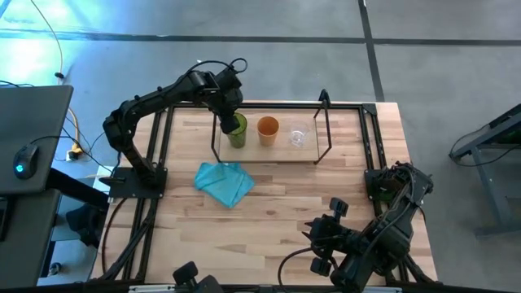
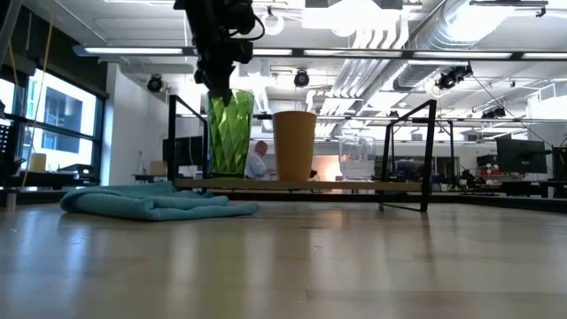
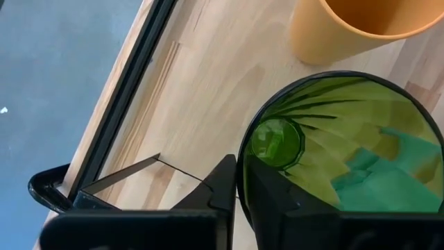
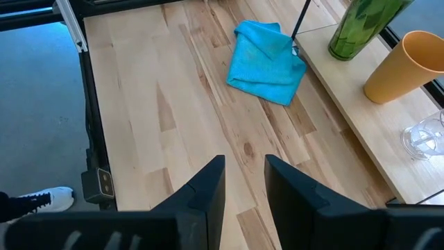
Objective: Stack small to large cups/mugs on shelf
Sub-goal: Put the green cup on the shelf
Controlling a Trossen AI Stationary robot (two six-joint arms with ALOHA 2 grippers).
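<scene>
Three cups stand in a row on the shelf [image 1: 262, 151] at the table's far side. From left to right they are the tall green cup [image 1: 238, 134], the orange cup [image 1: 268, 130] and the small clear cup [image 1: 299, 137]. My left gripper [image 3: 239, 194] reaches down onto the green cup [image 2: 230, 133] at its left rim and is shut on it. The orange cup [image 2: 294, 146] and clear cup [image 2: 357, 158] stand free on their bases. My right gripper [image 4: 245, 182] waits over the table's near right part, open and touching nothing. My left gripper holds the green cup by its rim [image 3: 243, 156], on the side away from the orange cup [image 3: 354, 28]. One finger [image 3: 277, 205] is inside the cup and the other finger [image 3: 223, 184] outside, coming from above and pointing down. The cup is upright with its base on the shelf board [image 2: 310, 185].
A crumpled teal cloth [image 1: 224, 182] lies on the table just in front of the shelf's left end. The shelf's thin black frame [image 1: 323, 122] rises at both ends. The right arm [image 1: 383, 228] is folded at the near right corner. Bare wood lies between cloth and near edge.
</scene>
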